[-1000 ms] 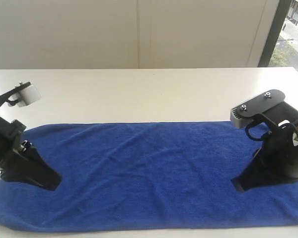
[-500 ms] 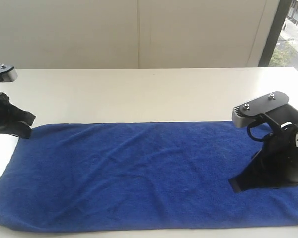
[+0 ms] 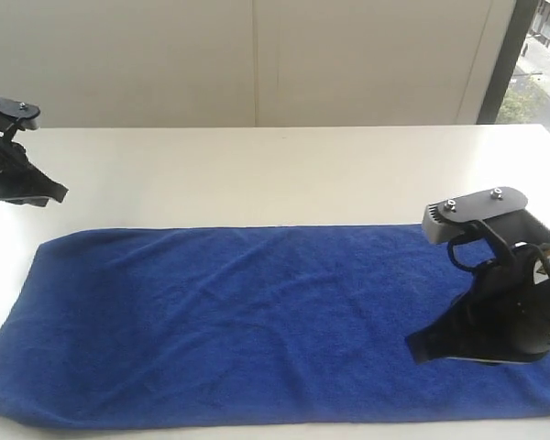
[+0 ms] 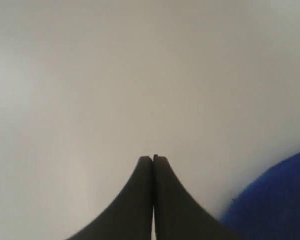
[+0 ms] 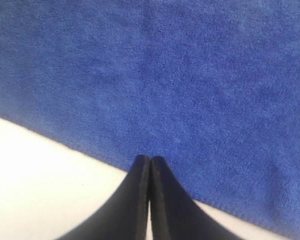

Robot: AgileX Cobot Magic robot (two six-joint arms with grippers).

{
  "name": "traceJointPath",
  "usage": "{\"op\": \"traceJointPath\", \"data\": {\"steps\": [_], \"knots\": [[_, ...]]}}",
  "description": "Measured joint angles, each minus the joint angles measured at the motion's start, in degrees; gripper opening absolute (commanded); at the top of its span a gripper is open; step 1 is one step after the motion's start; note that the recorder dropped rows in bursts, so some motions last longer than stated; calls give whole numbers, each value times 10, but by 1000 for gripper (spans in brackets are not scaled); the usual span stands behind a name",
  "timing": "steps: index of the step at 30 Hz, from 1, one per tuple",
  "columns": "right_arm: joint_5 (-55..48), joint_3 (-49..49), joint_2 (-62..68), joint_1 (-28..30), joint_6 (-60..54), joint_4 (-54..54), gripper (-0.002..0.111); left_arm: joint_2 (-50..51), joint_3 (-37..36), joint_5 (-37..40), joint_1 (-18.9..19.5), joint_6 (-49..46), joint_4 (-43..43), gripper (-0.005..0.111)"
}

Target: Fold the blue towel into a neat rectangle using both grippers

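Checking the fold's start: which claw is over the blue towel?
The right claw: it sits over the right end of the towel. The left claw is off it, above the bare table past the far left corner.

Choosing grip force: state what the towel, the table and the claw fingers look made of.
Towel: soft terry cloth, matte, fuzzy pile visible.
Table: smooth, off-white, perhaps laminate.
Claw fingers: matte black, plastic or rubber; cannot tell which.

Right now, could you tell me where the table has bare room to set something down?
Free: the strip of table between the blue towel and the wall, past the left gripper. Crowded: the near side, towel-covered, right gripper over it.
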State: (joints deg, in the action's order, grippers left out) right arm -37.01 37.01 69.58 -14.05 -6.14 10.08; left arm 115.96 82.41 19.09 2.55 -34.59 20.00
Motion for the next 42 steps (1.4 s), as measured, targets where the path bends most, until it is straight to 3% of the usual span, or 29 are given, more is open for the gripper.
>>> {"op": "traceJointPath", "data": {"steps": [4, 18, 24, 27, 30, 37, 42], "knots": [[-16, 5, 0, 0, -24, 6, 0, 12, 0, 2, 0, -2, -1, 0], [4, 5, 0, 0, -34, 12, 0, 36, 3, 150, 0, -54, 9, 0], [7, 5, 0, 0, -34, 12, 0, 17, 3, 218, 0, -159, 162, 0], [7, 5, 0, 0, -34, 12, 0, 4, 3, 304, 0, -207, 227, 0], [7, 5, 0, 0, -34, 12, 0, 4, 3, 350, 0, -220, 235, 0], [7, 5, 0, 0, -34, 12, 0, -4, 3, 346, 0, -228, 231, 0], [6, 5, 0, 0, -34, 12, 0, -5, 3, 374, 0, -285, 148, 6]]}}
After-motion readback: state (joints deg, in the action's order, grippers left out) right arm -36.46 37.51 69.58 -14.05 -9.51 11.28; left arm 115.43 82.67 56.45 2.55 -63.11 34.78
